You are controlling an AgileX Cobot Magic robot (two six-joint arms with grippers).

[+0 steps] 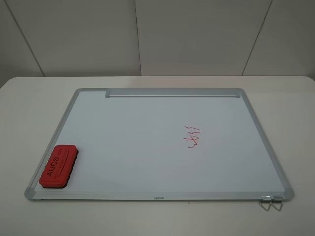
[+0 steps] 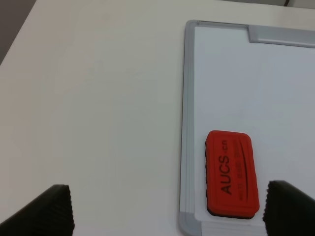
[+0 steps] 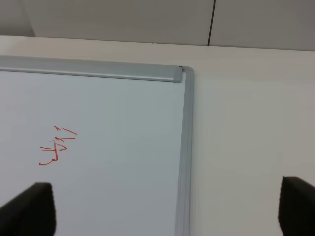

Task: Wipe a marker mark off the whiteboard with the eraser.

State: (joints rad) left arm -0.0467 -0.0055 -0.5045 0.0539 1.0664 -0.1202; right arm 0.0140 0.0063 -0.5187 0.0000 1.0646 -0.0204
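The red eraser point(image 1: 59, 166), lettered "AUCS" above a black felt base, lies on the whiteboard point(image 1: 147, 118) near-left corner. Both claws, left point(image 2: 167, 206) and right point(image 3: 167, 211), gape empty.

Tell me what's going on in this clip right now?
Nothing is being handled yet. The eraser lies untouched on the near left corner of the whiteboard, and the marker mark right of centre is unwiped. Both grippers, left and right, hover empty with jaws wide apart.
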